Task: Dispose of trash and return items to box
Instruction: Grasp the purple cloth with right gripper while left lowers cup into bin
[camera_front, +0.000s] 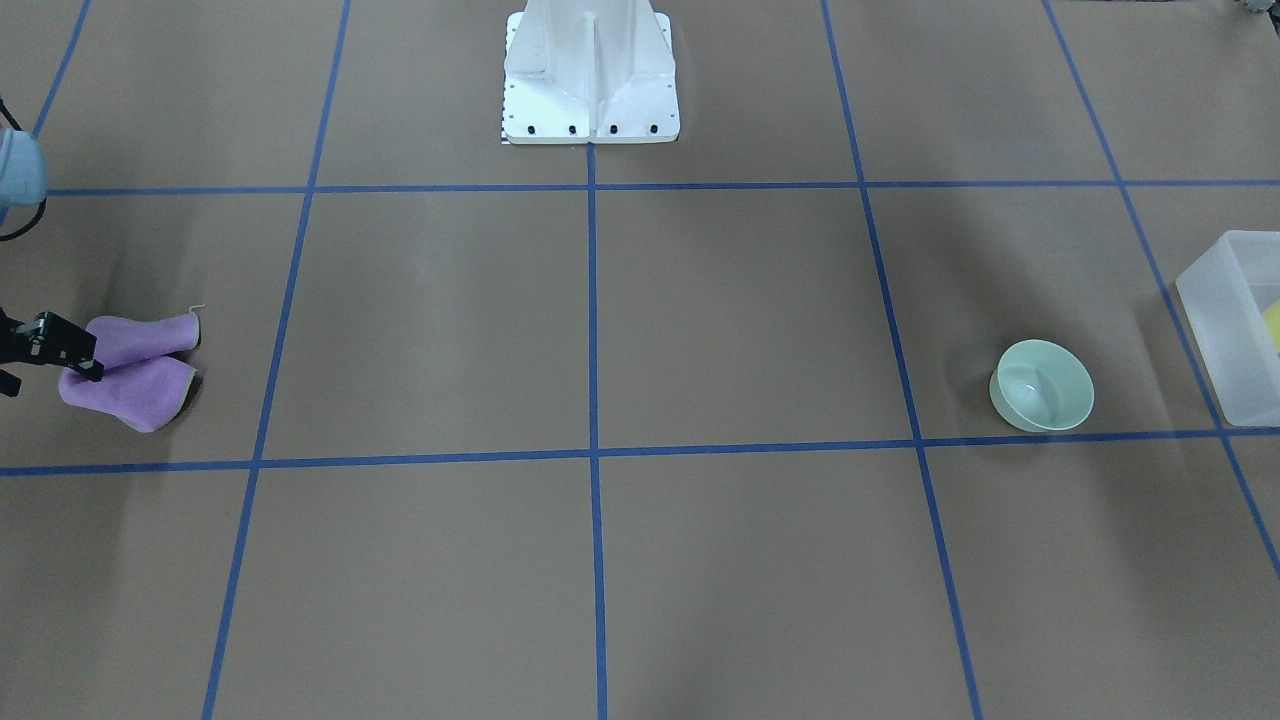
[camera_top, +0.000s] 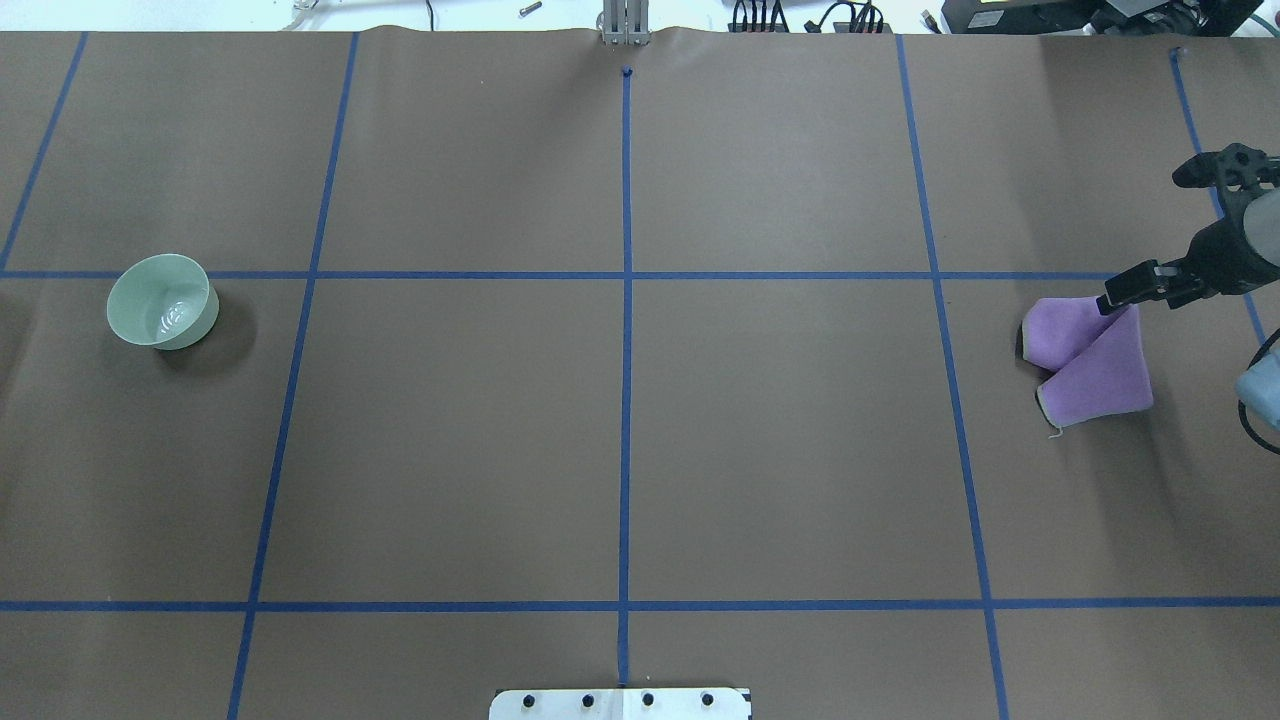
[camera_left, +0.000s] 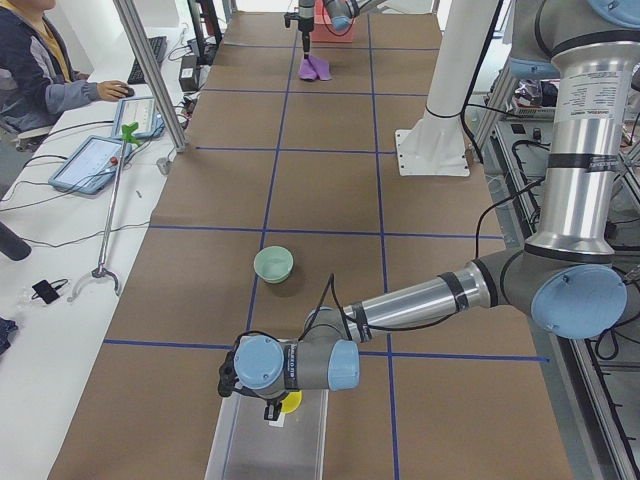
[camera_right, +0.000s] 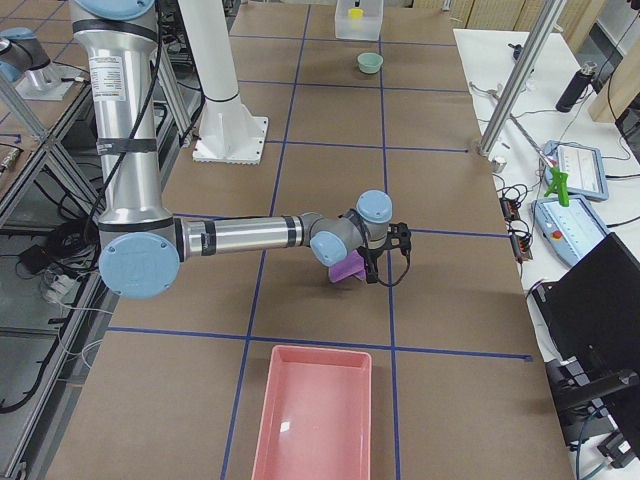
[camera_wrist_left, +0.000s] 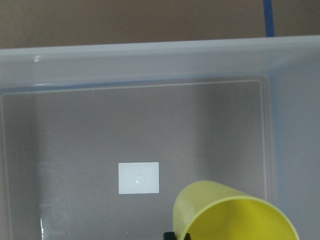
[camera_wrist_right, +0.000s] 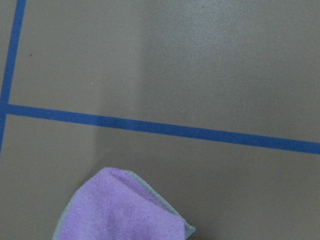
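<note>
The yellow cup (camera_wrist_left: 232, 215) hangs tilted over the inside of the frosted white box (camera_wrist_left: 150, 55), low in the left wrist view, with a black fingertip beside it. My left gripper (camera_left: 272, 408) is over the box (camera_left: 245, 450) and looks shut on the cup (camera_left: 291, 402). The mint-green bowl (camera_top: 162, 300) stands upright on the table near the box (camera_front: 1225, 330); it also shows in the front view (camera_front: 1042, 385). My right gripper (camera_top: 1112, 300) is at the far right, open just above the edge of a purple cloth (camera_top: 1090, 365) that bunches under it.
A pink tray (camera_right: 315, 420) lies on the table near the right arm. The white pedestal base (camera_front: 590, 80) stands at the robot's side of the table. An operator (camera_left: 40, 70) sits at a side desk with tablets.
</note>
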